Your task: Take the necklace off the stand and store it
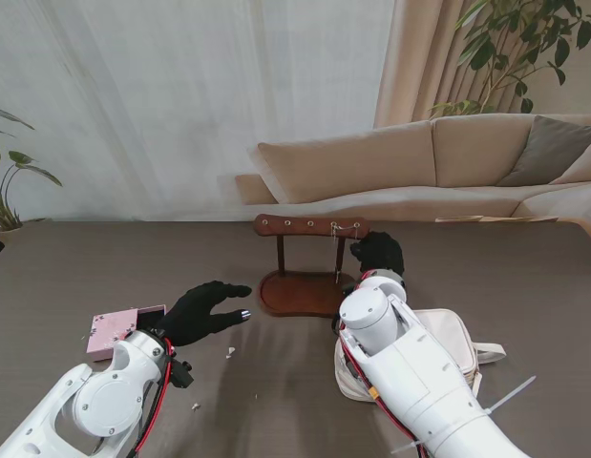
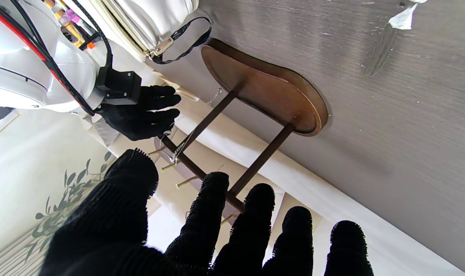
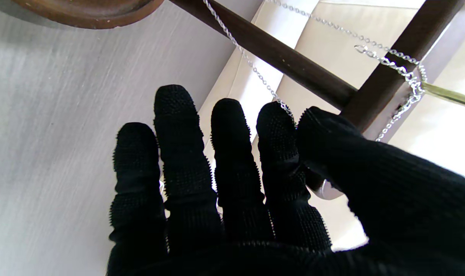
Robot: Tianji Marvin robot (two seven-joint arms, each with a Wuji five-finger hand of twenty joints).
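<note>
On our far left a pink box point(image 1: 114, 331) lies on the desk point(image 1: 524, 277), likely where we store the piece. Beside it our left hand point(image 1: 204, 310) hovers released, fingers spread. At centre the wooden stand point(image 1: 309, 262) carries the necklace point(image 3: 399, 71), a fine silver chain looped over a brass peg point(image 3: 449, 96) near its right end. Our right hand point(image 3: 232, 168) sits there, thumb and forefinger touching one strand, though we cannot tell if it is pinched. The chain looks light, limp, slippery and snag-prone; we judge it best lifted near the peg.
</note>
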